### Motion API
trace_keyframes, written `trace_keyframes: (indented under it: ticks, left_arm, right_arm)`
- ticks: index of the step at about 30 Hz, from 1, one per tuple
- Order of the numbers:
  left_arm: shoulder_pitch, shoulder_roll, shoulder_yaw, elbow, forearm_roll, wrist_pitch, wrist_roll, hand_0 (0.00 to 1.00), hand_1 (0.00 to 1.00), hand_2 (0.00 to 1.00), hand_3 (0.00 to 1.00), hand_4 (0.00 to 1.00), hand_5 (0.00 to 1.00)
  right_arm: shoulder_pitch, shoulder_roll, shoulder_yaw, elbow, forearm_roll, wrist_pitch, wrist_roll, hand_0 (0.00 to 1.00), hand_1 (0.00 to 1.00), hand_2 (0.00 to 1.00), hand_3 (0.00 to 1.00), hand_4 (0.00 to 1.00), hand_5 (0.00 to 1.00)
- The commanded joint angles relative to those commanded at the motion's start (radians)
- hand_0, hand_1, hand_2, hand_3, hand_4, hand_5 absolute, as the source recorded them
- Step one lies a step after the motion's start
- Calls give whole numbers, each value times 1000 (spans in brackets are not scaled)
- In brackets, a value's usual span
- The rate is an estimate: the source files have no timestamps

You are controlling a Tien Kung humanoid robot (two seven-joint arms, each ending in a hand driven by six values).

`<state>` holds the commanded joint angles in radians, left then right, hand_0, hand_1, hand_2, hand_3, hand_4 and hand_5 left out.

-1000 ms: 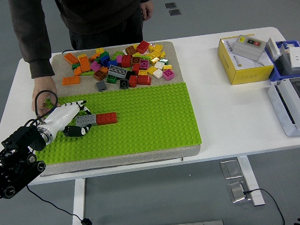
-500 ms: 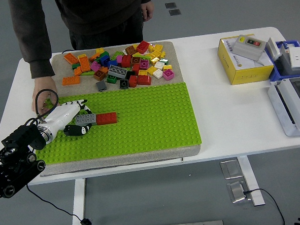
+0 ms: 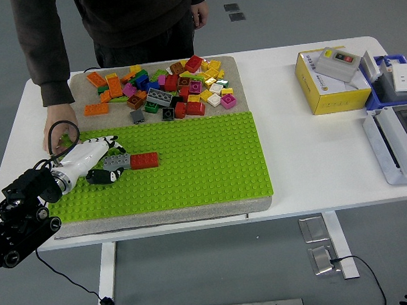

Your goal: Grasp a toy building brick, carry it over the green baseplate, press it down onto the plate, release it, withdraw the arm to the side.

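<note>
The green baseplate (image 3: 204, 159) lies on a beige mat at the table's near left. A grey brick (image 3: 117, 160) and a red brick (image 3: 144, 160) sit end to end on its left part. My left hand (image 3: 102, 158), white with black fingers, lies over the plate's left edge, right at the grey brick's left end. Its fingers (image 3: 103, 139) are spread above the brick and its thumb (image 3: 105, 176) lies below it, a wider span than the brick, with no clear grip. A pile of loose bricks (image 3: 168, 83) in many colours lies on the mat behind the plate. My right gripper is just in view at the bottom right corner.
A person stands at the far left, one hand (image 3: 58, 134) resting by the plate's far left corner, close to my left hand. A yellow box (image 3: 325, 88) with a grey switch unit on it and blue and white trays (image 3: 394, 142) stand at the right.
My left arm has not moved. The grey and red bricks have stayed in place. The person's hand has not moved.
</note>
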<state>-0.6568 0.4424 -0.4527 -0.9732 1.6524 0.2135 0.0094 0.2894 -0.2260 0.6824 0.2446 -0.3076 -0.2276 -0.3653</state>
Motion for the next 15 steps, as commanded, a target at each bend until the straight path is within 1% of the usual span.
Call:
trace_keyframes:
  ticks: [10, 15]
  left_arm:
    - [-2, 2, -2, -7, 15, -1, 2, 998, 998, 998, 770, 637, 253]
    - [-4, 21, -3, -36, 31, -23, 27, 998, 998, 998, 770, 637, 253]
  right_arm:
    - [0, -1, 2, 0, -3, 0, -2, 639, 616, 656, 748, 569, 998]
    - [-1, -4, 7, 0, -7, -1, -4, 639, 616, 656, 748, 569, 998]
